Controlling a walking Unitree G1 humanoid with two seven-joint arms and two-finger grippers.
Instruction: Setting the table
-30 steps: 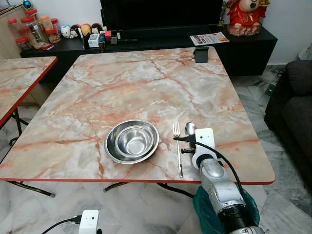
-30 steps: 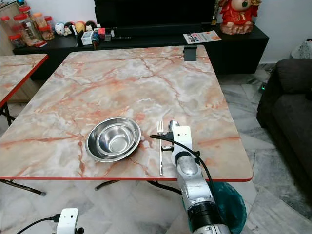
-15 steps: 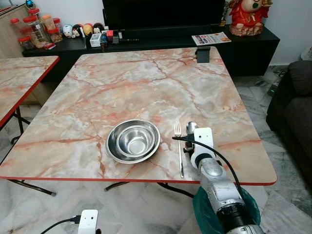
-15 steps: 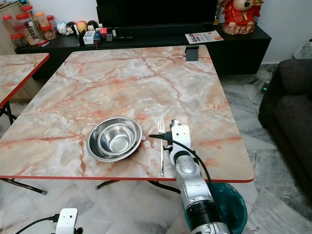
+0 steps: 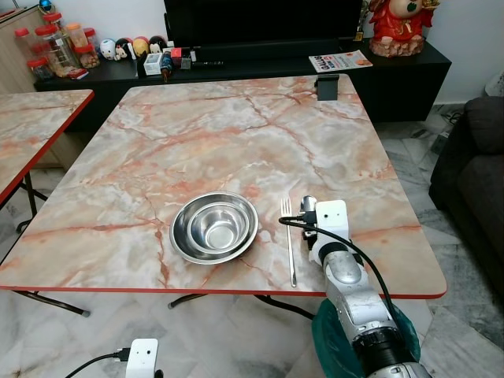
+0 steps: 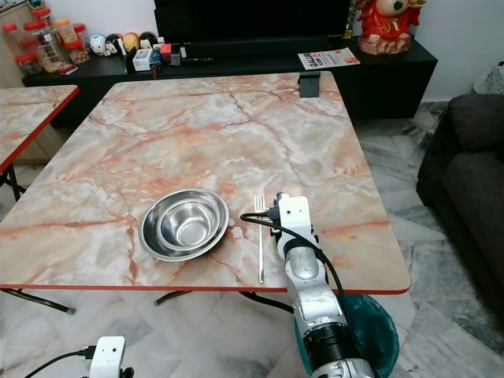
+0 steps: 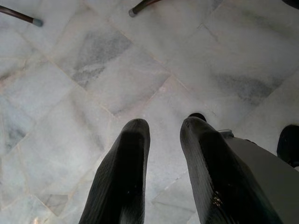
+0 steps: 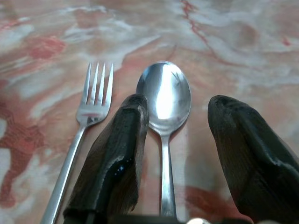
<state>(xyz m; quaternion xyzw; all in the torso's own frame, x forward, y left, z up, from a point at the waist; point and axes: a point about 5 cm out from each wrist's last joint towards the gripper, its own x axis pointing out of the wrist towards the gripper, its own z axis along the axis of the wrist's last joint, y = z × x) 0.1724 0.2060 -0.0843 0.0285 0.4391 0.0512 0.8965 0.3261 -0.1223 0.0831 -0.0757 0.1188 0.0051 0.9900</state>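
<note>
A steel bowl (image 5: 214, 227) stands on the marble table (image 5: 236, 142) near its front edge. To its right lie a fork (image 5: 289, 240) and, beside that, a spoon (image 8: 164, 100), both pointing away from me. My right gripper (image 8: 177, 116) is low over the table and open. Its fingers (image 8: 117, 154) straddle the spoon's handle, and the spoon rests flat between them. In the eye views my right wrist (image 5: 331, 224) covers most of the spoon. My left gripper (image 7: 163, 123) hangs open over the tiled floor, holding nothing.
A black holder (image 5: 326, 87) stands at the table's far edge. A second marble table (image 5: 31, 126) is to the left and a dark sofa (image 5: 472, 165) to the right. A black cabinet (image 5: 236, 71) with jars runs behind. A teal bin (image 5: 327, 339) sits under the table's front right.
The view has shifted slightly. My right wrist has edged a little forward over the spoon. Bowl, fork and spoon lie where they were.
</note>
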